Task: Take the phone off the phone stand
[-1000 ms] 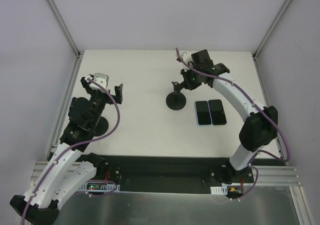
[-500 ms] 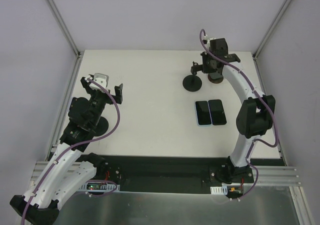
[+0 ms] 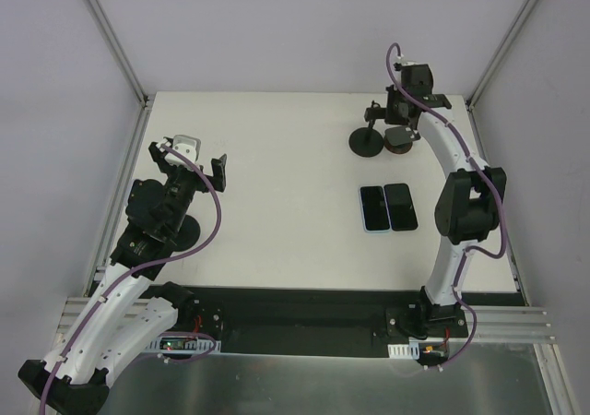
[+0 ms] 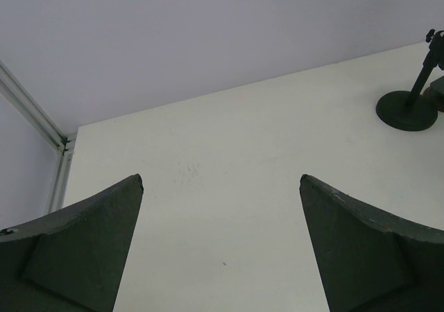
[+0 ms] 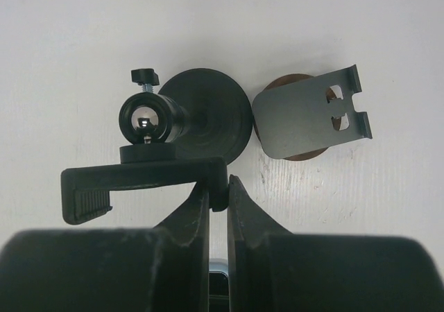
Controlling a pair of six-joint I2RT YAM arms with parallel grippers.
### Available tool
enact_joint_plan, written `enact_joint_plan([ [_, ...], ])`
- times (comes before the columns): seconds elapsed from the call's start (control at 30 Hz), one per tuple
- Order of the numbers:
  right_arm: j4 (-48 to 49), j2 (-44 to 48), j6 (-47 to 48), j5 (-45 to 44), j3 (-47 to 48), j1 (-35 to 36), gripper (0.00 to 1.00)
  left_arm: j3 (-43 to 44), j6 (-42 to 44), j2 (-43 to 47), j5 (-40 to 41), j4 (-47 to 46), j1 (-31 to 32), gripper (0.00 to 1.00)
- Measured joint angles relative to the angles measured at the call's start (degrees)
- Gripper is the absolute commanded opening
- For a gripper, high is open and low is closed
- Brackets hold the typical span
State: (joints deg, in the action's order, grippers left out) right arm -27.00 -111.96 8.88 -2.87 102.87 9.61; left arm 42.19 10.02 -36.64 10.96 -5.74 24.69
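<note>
Pale grey walls box in a white table [image 3: 267, 157]. Toward 1 o'clock the right fingers [image 5: 202, 202] are pressed together on the clamp bar [image 5: 139, 177] of a black phone stand [image 5: 205, 114], which holds nothing. A second stand [image 5: 309, 114] with a bare metal plate sits just beside it. A blue-edged phone [image 3: 373, 208] and a black phone [image 3: 400, 206] lie flat, side by side, near 4 o'clock, off any stand. At 9 o'clock the left fingers [image 4: 90, 249] hang spread wide and empty. Either phone looks stiff, smooth and slippery, fairly light but breakable; the long edges seem the safest hold.
</note>
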Motion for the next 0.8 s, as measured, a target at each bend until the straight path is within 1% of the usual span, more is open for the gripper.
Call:
enact_joint_plan([
  [0.03, 0.1, -0.1, -0.1, 0.0, 0.1, -0.1, 0.17, 0.0, 0.0, 0.0, 0.0, 0.0, 0.0, 0.94],
  [0.07, 0.2, -0.2, -0.3, 0.1, 0.2, -0.2, 0.30, 0.0, 0.0, 0.0, 0.0, 0.0, 0.0, 0.94],
  [0.13, 0.3, -0.3, -0.9, 0.2, 0.4, -0.3, 0.42, 0.0, 0.0, 0.0, 0.0, 0.0, 0.0, 0.95],
  [0.17, 0.5, -0.3, -0.8, 0.2, 0.4, -0.3, 0.51, 0.0, 0.0, 0.0, 0.0, 0.0, 0.0, 0.94],
  [0.23, 1.0, -0.3, -0.9, 0.4, 0.4, -0.4, 0.58, 0.0, 0.0, 0.0, 0.0, 0.0, 0.0, 0.95],
  [0.27, 1.1, -0.3, -0.9, 0.6, 0.4, -0.5, 0.64, 0.0, 0.0, 0.0, 0.0, 0.0, 0.0, 0.94],
  [0.33, 1.1, -0.2, -1.1, 1.0, 0.4, -0.5, 0.70, 0.0, 0.0, 0.0, 0.0, 0.0, 0.0, 0.94],
  [0.37, 1.1, -0.1, -1.2, 1.4, 0.3, -0.6, 0.76, 0.0, 0.0, 0.0, 0.0, 0.0, 0.0, 0.94],
  [0.43, 1.4, 0.9, -1.5, 2.5, -0.6, -0.7, 0.81, 0.0, 0.0, 0.0, 0.0, 0.0, 0.0, 0.94],
  [0.5, 1.5, 3.4, -1.5, 3.5, -2.8, -0.7, 0.89, 0.0, 0.0, 0.0, 0.0, 0.0, 0.0, 0.94],
  [0.57, 1.7, 7.5, -1.6, 4.2, -6.0, -0.7, 0.93, 0.0, 0.0, 0.1, 0.1, 0.0, 0.0, 0.95],
  [0.63, 1.8, 13.1, -1.6, 4.8, -9.3, -0.7, 0.94, 0.0, 0.2, 0.3, 0.2, 0.0, 0.0, 0.95],
  [0.67, 1.9, 15.6, -1.6, 4.9, -10.6, -0.7, 0.96, 0.0, 0.4, 0.4, 0.5, 0.0, 0.0, 0.95],
  [0.8, 5.3, 31.3, -2.4, 5.3, -20.7, -0.6, 1.00, 0.0, 1.7, 1.1, 2.8, -0.1, 0.0, 0.96],
])
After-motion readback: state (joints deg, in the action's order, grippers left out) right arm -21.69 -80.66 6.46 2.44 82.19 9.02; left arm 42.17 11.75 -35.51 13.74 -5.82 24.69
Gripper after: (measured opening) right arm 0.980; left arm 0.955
